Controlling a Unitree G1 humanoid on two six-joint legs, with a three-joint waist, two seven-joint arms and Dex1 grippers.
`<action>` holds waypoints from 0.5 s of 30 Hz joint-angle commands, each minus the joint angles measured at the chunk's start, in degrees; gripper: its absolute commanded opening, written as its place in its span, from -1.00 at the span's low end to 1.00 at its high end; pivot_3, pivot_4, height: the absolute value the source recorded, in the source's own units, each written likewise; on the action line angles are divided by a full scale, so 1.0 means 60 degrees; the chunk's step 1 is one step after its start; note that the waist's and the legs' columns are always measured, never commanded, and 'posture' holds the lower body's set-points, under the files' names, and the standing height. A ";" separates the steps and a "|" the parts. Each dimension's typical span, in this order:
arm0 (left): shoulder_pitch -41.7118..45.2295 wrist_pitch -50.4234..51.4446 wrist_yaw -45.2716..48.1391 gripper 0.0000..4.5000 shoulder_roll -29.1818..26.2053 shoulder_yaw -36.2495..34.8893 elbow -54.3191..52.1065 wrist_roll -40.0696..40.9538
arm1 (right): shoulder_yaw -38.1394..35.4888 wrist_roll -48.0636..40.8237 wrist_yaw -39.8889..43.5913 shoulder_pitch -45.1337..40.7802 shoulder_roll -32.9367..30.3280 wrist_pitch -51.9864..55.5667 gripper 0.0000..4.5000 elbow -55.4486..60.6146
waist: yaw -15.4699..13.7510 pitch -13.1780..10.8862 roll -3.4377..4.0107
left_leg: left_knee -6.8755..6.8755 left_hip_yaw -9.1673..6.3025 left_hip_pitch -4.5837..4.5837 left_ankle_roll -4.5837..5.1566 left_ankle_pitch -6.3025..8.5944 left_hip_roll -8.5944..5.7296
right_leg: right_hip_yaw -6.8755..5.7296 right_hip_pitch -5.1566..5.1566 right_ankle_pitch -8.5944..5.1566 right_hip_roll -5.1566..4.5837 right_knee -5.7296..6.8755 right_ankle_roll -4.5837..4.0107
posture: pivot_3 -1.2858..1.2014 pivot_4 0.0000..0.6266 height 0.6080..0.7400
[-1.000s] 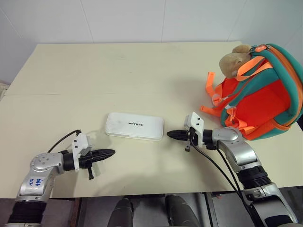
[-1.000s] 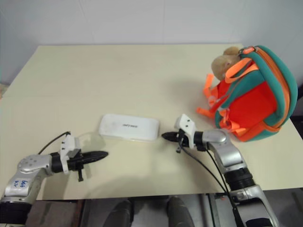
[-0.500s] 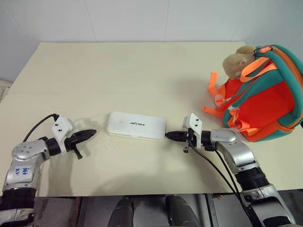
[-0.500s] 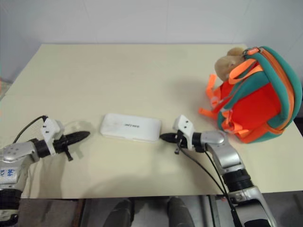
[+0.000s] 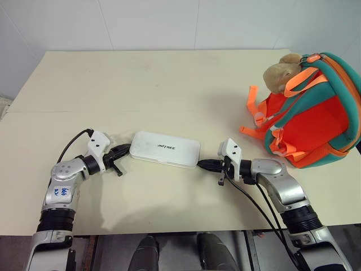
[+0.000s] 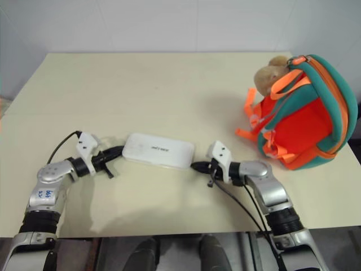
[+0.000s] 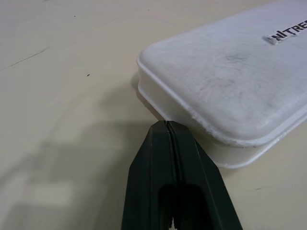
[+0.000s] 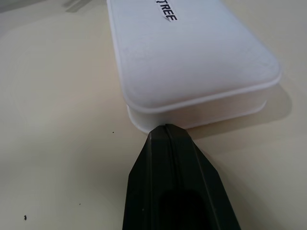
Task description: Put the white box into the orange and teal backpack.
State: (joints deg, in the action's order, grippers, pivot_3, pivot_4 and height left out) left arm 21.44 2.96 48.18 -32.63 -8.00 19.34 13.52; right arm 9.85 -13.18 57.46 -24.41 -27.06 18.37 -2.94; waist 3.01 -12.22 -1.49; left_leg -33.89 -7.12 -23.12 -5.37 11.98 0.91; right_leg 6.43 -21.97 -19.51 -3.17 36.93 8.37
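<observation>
The white box (image 5: 165,149) lies flat on the table's middle, its dark lettering facing up. My left gripper (image 5: 127,149) is shut, its tip right at the box's left end; the left wrist view has those fingers (image 7: 170,158) pressed together against the box (image 7: 230,91) edge. My right gripper (image 5: 201,164) is shut too, its tip at the box's right end, with its fingers (image 8: 168,158) meeting the box (image 8: 192,52) rim. The orange and teal backpack (image 5: 310,116) stands at the right, its red side toward me, a tan plush toy (image 5: 280,72) at its top.
The cream table (image 5: 141,84) stretches bare behind the box to a white wall. The table's front edge runs just under my arms. Orange webbing straps (image 5: 252,107) hang from the backpack toward the box.
My left gripper has swung away from the front edge and forward to the box's left end. The right gripper has stayed at the right end. The camera has shifted slightly.
</observation>
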 commanded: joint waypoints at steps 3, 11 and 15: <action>-0.0526 0.0233 0.1095 -0.99 0.0207 0.0522 -0.0977 0.0570 | -0.0180 -0.0193 0.0134 -0.0183 -0.0064 -0.0203 -1.00 0.0275 | -0.0001 0.0000 0.0000 | 0.0001 0.0001 0.0000 0.0000 0.0000 -0.0001 | 0.0000 0.0002 0.0000 -0.0002 -0.0006 0.0000 | 0.03 -0.52 1.00; -0.1024 0.0734 0.1403 -0.99 0.0360 0.0795 -0.1833 0.0745 | -0.0445 -0.0236 0.0835 -0.0612 -0.0304 -0.0766 -1.00 -0.0596 | -0.0017 0.0000 0.0000 | -0.0006 0.0001 0.0005 0.0000 0.0000 -0.0003 | 0.0000 0.0014 0.0001 -0.0004 -0.0008 0.0002 | 0.03 -0.52 1.00; -0.1007 0.0766 0.1453 -0.99 0.0411 0.0741 -0.1862 0.0686 | -0.0547 -0.0281 0.1371 -0.0816 -0.0598 -0.0883 -1.00 -0.0906 | -0.0030 0.0000 0.0001 | -0.0006 0.0001 0.0005 0.0001 0.0000 -0.0006 | -0.0001 0.0014 0.0001 -0.0007 -0.0010 0.0002 | 0.03 -0.52 1.00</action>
State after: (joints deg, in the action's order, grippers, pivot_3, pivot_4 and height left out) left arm 15.73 7.45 54.37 -31.41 -7.45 10.91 16.77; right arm 6.07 -12.90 63.55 -28.06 -31.42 14.95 -10.18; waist 2.83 -12.23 -1.49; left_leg -33.93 -7.12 -23.09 -5.37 11.98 0.88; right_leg 6.43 -21.89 -19.50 -3.21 36.87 8.38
